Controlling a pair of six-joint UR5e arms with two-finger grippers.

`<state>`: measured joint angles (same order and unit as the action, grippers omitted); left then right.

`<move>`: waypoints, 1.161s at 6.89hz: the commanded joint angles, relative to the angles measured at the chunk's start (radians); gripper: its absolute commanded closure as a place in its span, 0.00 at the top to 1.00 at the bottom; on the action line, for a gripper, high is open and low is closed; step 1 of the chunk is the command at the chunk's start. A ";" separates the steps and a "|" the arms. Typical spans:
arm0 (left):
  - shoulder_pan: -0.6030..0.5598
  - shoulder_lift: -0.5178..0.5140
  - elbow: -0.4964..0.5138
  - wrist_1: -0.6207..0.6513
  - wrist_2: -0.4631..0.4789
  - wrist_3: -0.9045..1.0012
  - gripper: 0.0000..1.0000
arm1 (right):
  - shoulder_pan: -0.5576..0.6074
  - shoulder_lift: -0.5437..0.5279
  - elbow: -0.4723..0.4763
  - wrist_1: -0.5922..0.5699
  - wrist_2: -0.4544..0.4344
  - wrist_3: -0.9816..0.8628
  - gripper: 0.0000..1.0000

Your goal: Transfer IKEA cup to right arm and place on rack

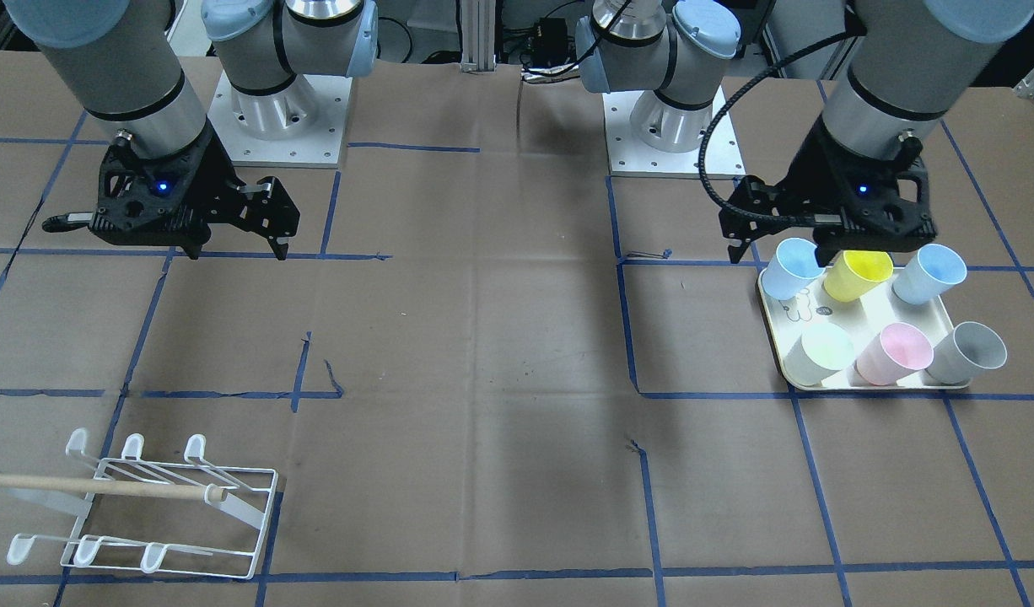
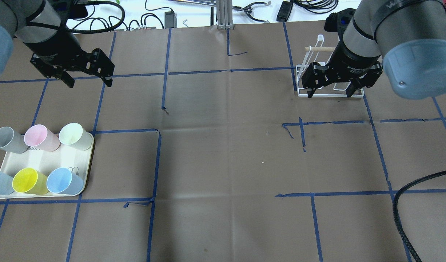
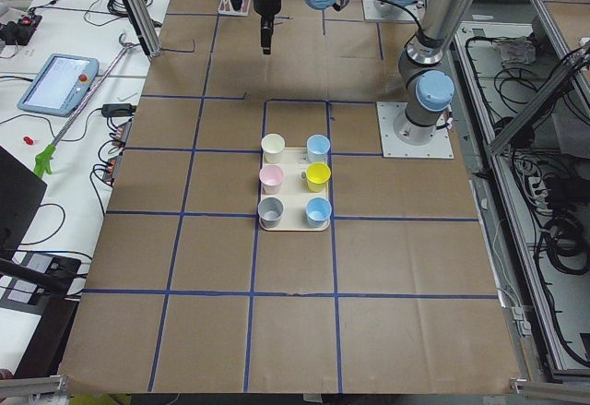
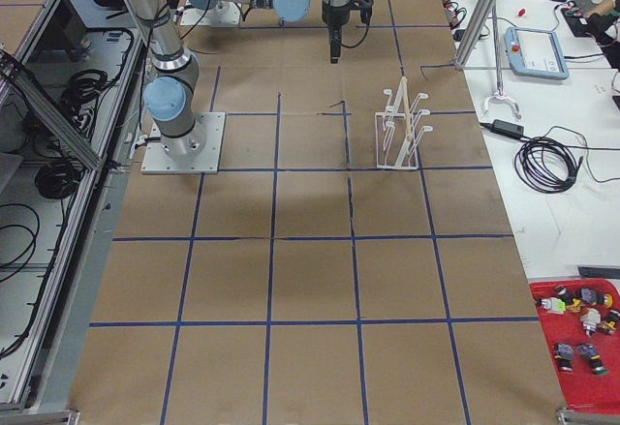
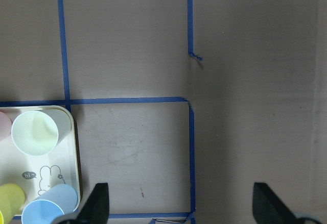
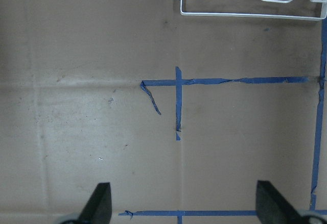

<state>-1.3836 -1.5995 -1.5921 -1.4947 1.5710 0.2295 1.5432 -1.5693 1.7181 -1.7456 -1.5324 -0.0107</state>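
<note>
White rack (image 2: 319,48) partly behind right claw (image 2: 329,92)

even, bright overhead light, soft dim shadows on the brown table (image 2: 223,163), sharp focus throughout

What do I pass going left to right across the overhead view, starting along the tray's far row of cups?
Grey cup → pink cup → pale green cup → white wire rack.
</note>
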 commanded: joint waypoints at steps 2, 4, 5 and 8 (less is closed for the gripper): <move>0.194 0.009 -0.093 0.100 -0.006 0.240 1.00 | 0.000 -0.005 -0.005 0.000 0.001 0.000 1.00; 0.216 -0.013 -0.120 0.152 -0.006 0.280 1.00 | 0.002 -0.006 -0.012 -0.002 0.006 0.003 1.00; 0.221 -0.020 -0.153 0.168 -0.009 0.278 0.99 | 0.002 -0.003 -0.012 -0.018 0.012 0.003 1.00; 0.222 -0.089 -0.339 0.443 -0.002 0.274 0.99 | 0.012 -0.009 0.002 -0.119 0.018 0.038 1.00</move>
<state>-1.1619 -1.6592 -1.8704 -1.1429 1.5687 0.5079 1.5517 -1.5779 1.7166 -1.8290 -1.5197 0.0037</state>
